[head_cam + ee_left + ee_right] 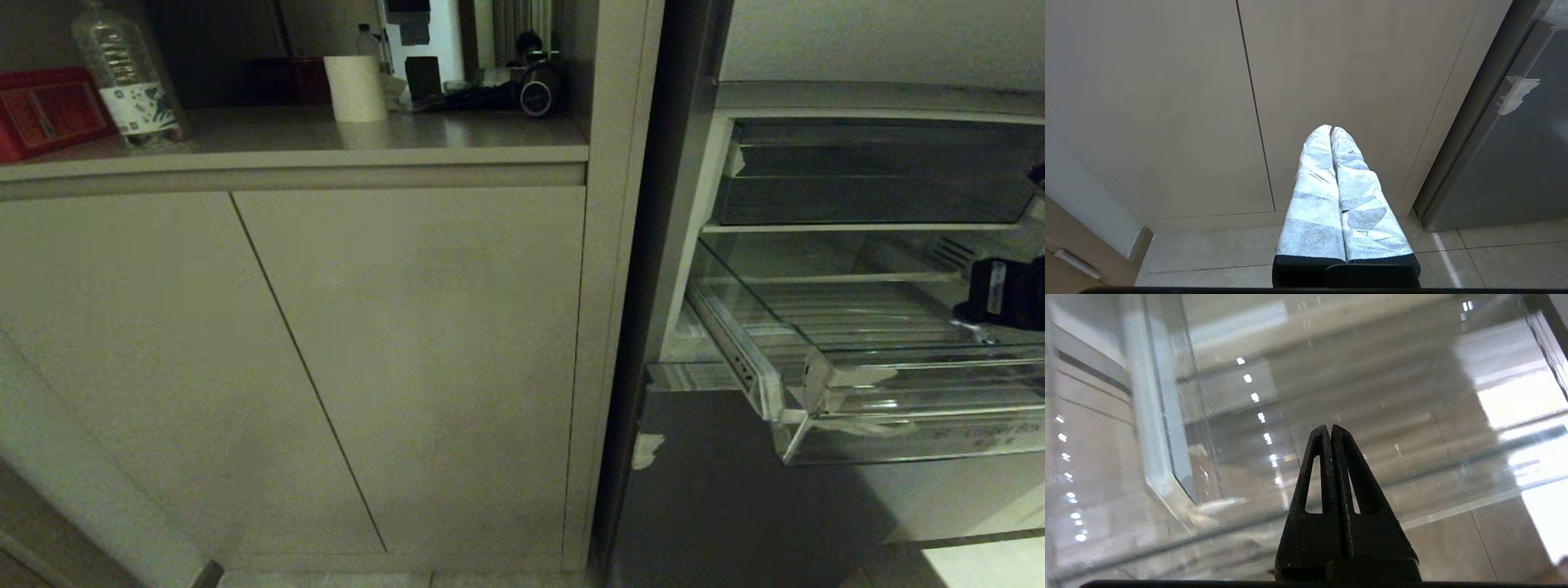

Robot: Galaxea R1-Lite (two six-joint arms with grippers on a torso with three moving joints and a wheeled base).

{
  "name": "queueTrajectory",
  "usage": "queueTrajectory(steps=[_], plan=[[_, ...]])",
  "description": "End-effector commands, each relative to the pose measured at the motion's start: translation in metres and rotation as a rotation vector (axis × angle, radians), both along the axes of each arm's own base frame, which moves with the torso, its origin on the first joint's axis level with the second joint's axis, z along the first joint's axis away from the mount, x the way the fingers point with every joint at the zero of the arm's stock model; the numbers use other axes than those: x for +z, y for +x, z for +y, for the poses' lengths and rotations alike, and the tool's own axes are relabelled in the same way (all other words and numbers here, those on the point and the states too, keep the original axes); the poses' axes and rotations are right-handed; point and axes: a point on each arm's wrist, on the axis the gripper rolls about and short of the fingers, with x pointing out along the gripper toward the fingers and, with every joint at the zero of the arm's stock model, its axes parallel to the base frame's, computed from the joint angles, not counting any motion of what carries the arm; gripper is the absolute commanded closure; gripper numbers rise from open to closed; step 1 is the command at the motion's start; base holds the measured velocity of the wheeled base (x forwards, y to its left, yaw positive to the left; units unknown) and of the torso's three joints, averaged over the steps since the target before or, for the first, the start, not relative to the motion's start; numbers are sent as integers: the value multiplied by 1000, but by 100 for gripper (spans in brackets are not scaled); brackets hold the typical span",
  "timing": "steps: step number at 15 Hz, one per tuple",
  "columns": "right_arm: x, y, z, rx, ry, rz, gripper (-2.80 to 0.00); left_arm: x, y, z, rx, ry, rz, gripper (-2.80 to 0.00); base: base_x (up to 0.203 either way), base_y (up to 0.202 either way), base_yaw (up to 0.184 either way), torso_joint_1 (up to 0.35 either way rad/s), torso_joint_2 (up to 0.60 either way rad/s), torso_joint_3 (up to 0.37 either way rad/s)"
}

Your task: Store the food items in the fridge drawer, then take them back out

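The fridge drawer [824, 384] is pulled out of the open fridge [694, 269] and serves as the landmark here. No food is seen in any view: the ribbed floor of the drawer shows nothing on it in the part that is visible, and the orange-brown ball cannot be located, so its place cannot be told.

The right gripper [1329, 430] is held over the inside of the drawer, above its floor and behind its front wall, with the fingers pressed together and nothing between them. In the head view only the dark body of that arm [1008, 294] is seen, at the right side of the drawer. The left gripper [1331, 130] is parked well to the left of the drawer, in front of the cabinet doors [1249, 102], its wrapped fingers closed on nothing.

The main risk is judged to lie in the clear plastic. The front wall and side rim of the drawer are hard to make out, so they could be struck by the closed fingers if the arm is drawn back or lowered carelessly, and the drawer could be shoved or tilted on its rails. The darker bin [873, 196] above the drawer could also be bumped if the arm is lifted steeply. With fingers shut, nothing could be picked up until they are opened.
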Motion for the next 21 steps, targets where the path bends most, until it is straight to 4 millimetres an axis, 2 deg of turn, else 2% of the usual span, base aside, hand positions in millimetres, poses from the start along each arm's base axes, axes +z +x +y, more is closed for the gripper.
queueTrajectory(steps=[1, 4, 7, 9, 14, 18, 21], plan=[[5, -9, -1, -11, -4, -38, 0, 0, 0, 0, 0, 0, 1, 0, 0, 0, 0, 0, 0, 0], [19, -25, -14, -81, -20, -113, 0, 0, 0, 0, 0, 0, 1, 0, 0, 0, 0, 0, 0, 0], [23, -52, -36, -210, -45, -146, 0, 0, 0, 0, 0, 0, 1, 0, 0, 0, 0, 0, 0, 0], [14, -65, -50, -308, -108, -140, 0, 0, 0, 0, 0, 0, 1, 0, 0, 0, 0, 0, 0, 0], [-7, -77, -84, -545, -344, -254, 0, 0, 0, 0, 0, 0, 2, 0, 0, 0, 0, 0, 0, 0], [-11, -92, -108, -689, -385, -238, 0, 0, 0, 0, 0, 0, 1, 0, 0, 0, 0, 0, 0, 0], [-14, -94, -117, -732, -387, -226, 0, 0, 0, 0, 0, 0, 1, 0, 0, 0, 0, 0, 0, 0]])
